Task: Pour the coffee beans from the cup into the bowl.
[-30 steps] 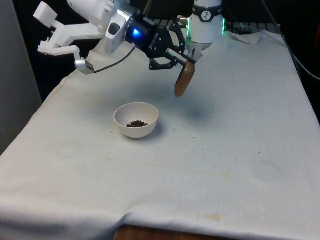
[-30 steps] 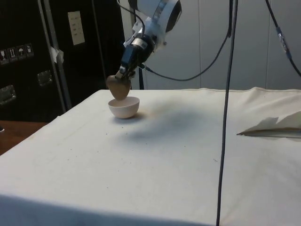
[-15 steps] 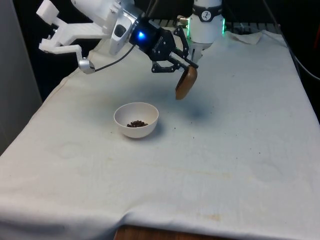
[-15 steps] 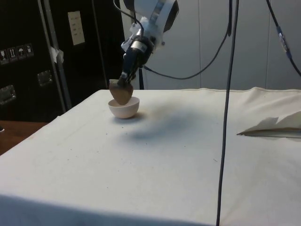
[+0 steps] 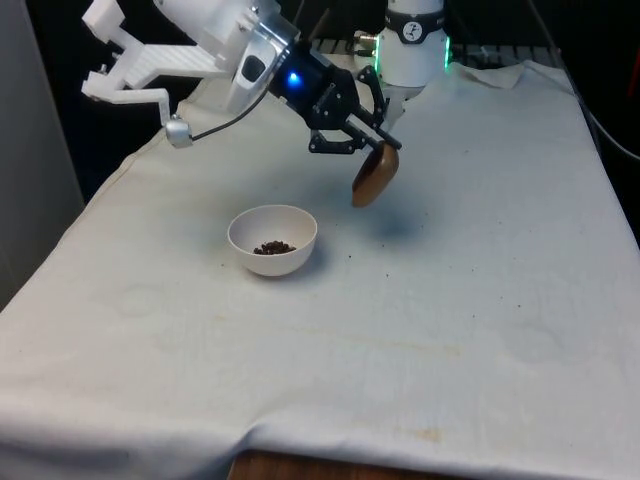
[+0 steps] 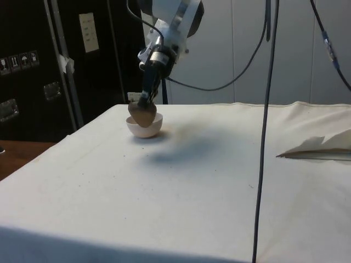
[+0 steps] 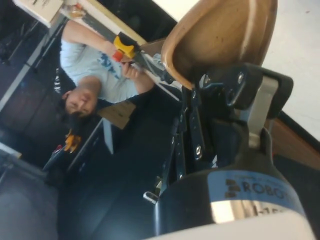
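Most of the job looks done: coffee beans (image 5: 273,247) sit in the white bowl (image 5: 272,240) on the surface (image 5: 480,300). The gripper (image 5: 372,146) grips the tilted brown cup (image 5: 375,175) aloft, beside the bowl toward the front view's right; only setting it down seems left.

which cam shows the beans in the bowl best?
Front view: it looks down into the white bowl, so the dark coffee beans show at its bottom. In the side view the bowl's wall hides them, with the brown cup in front.
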You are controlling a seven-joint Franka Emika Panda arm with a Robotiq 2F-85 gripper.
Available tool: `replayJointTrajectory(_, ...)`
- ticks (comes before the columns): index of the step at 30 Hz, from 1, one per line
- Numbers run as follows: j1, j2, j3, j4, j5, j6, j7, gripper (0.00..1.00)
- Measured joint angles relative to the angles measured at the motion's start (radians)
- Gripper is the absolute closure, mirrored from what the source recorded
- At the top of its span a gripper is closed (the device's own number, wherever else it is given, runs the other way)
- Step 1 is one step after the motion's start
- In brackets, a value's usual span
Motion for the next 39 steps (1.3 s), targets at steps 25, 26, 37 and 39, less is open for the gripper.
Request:
replayJointTrajectory(25,0.004,-0.004,0.065,0.001,-0.133,0.130,0.089,0.99)
replayJointTrajectory(26,0.004,-0.004,0.065,0.001,-0.133,0.130,0.089,0.99)
replayJointTrajectory(37,0.005,-0.004,0.104,-0.019,-0.169,0.213,0.094,0.99)
replayJointTrajectory(39,0.005,-0.004,0.115,-0.025,-0.177,0.237,0.094,0.99)
